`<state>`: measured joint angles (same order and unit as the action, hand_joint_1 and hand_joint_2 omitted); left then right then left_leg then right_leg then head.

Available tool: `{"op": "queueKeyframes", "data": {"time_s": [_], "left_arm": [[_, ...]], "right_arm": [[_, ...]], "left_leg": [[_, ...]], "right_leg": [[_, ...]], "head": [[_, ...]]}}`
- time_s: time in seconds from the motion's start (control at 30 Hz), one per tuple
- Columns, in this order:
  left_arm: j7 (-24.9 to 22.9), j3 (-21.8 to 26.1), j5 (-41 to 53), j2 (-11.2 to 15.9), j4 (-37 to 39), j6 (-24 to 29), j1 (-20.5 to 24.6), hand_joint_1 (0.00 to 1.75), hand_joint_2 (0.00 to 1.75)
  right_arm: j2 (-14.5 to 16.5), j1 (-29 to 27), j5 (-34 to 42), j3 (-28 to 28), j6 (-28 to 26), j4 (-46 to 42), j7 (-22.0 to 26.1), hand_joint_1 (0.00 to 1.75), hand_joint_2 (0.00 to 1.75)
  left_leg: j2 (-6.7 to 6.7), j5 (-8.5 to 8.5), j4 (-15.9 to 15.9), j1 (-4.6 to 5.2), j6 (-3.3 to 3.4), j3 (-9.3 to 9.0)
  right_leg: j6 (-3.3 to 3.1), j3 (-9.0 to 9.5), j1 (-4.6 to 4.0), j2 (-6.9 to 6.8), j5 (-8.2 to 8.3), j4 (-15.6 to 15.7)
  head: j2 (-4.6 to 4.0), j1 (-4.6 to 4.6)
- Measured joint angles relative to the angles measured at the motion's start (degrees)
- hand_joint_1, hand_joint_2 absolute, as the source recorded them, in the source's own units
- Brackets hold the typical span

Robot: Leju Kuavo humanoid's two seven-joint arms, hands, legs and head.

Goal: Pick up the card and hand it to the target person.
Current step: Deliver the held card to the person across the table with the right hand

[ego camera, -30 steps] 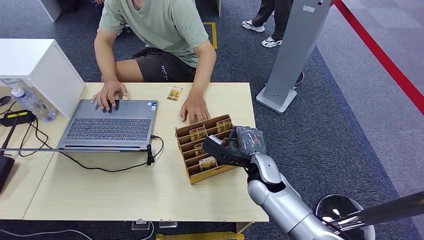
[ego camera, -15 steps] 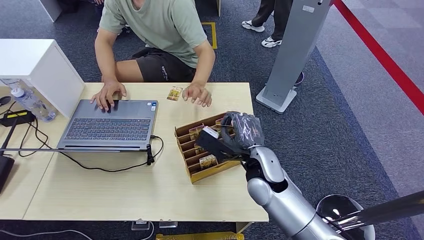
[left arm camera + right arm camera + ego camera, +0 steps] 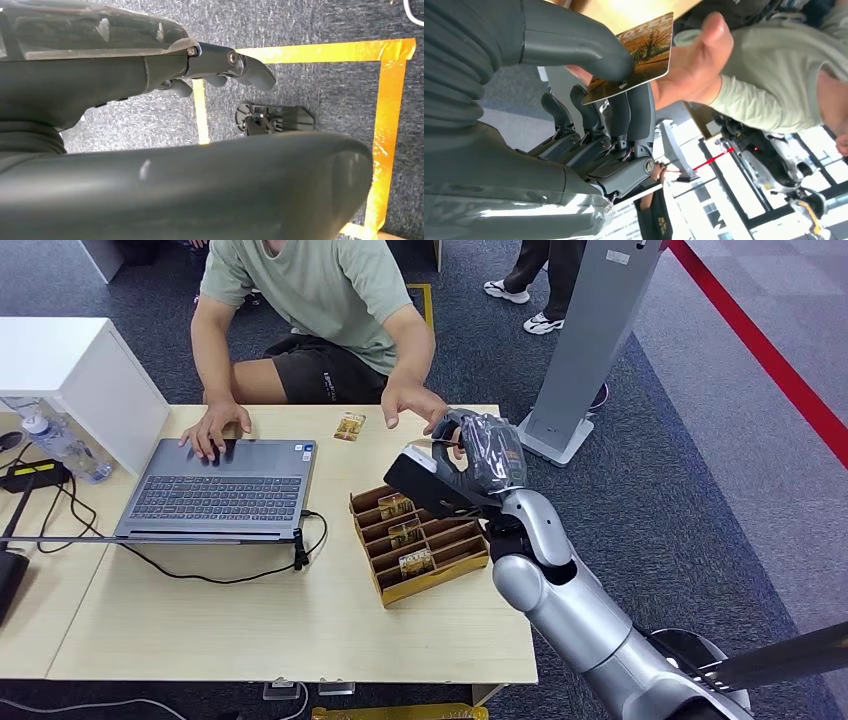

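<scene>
My right hand (image 3: 462, 472) is raised above the wooden card rack (image 3: 450, 565) and pinches a brown picture card (image 3: 640, 59) between its thumb and fingers (image 3: 636, 107). The person's hand (image 3: 412, 405) reaches in and comes right up to the card (image 3: 447, 444); in the right wrist view their palm (image 3: 696, 70) lies just behind it. The person in a green shirt (image 3: 320, 285) sits at the far side of the table. My left hand (image 3: 220, 65) hangs over the carpet with nothing in it, fingers loosely curled.
Several cards stand in the rack's slots (image 3: 405, 533). One loose card (image 3: 349, 426) lies on the table (image 3: 250, 620) near the person. A laptop (image 3: 225, 485) with a cable sits left, beside a white box (image 3: 75, 375) and a bottle (image 3: 60, 445). A grey stand (image 3: 585, 350) rises at right.
My right hand lifted the card out of the rack and carried it up and away toward the person. The person's hand left the table and moved to meet the card.
</scene>
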<state>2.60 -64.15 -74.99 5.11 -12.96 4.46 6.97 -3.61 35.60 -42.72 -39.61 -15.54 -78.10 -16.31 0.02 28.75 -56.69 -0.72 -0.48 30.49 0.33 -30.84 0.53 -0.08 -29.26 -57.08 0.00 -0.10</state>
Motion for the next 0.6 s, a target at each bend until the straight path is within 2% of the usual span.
{"op": "queueKeyframes", "data": {"time_s": [0.17, 0.43, 0.57, 0.6], "left_arm": [[-0.53, -0.01, 0.17, -0.31, 0.00, 0.05, 1.18, 0.00, 0.00], [-0.85, -0.02, -0.35, -0.49, 0.00, 0.19, 1.50, 0.00, 0.00], [-0.97, -0.02, -0.77, -0.50, 0.00, 0.17, 1.46, 0.00, 0.00], [-1.00, -0.02, -0.71, -0.50, 0.00, 0.16, 1.46, 0.00, 0.00]], "right_arm": [[3.35, 5.50, 0.13, -0.93, -3.95, 10.98, 2.83, 1.47, 1.75], [8.05, 9.58, -0.99, -2.40, -5.73, 23.69, 3.41, 1.47, 1.75], [9.44, 10.44, -1.08, -2.75, -6.07, 27.26, 3.74, 0.00, 1.75], [9.75, 10.57, -1.08, -2.82, -6.09, 27.89, 3.80, 0.00, 1.75]], "left_leg": [[-0.04, -0.06, 0.00, 0.00, 0.00, 0.02], [-0.03, -0.06, 0.00, 0.00, 0.00, 0.07], [-0.04, -0.06, 0.00, 0.00, 0.00, 0.07], [-0.03, -0.06, 0.00, 0.00, 0.00, 0.07]], "right_leg": [[-0.01, 0.00, 0.00, -0.08, 0.01, -0.03], [-0.01, -0.05, 0.00, -0.08, 0.00, -0.03], [-0.01, -0.06, 0.00, -0.08, 0.01, -0.03], [-0.01, -0.06, 0.00, -0.08, 0.01, -0.03]], "head": [[0.00, 0.00], [0.00, 0.02], [0.00, 0.05], [0.00, 0.04]]}}
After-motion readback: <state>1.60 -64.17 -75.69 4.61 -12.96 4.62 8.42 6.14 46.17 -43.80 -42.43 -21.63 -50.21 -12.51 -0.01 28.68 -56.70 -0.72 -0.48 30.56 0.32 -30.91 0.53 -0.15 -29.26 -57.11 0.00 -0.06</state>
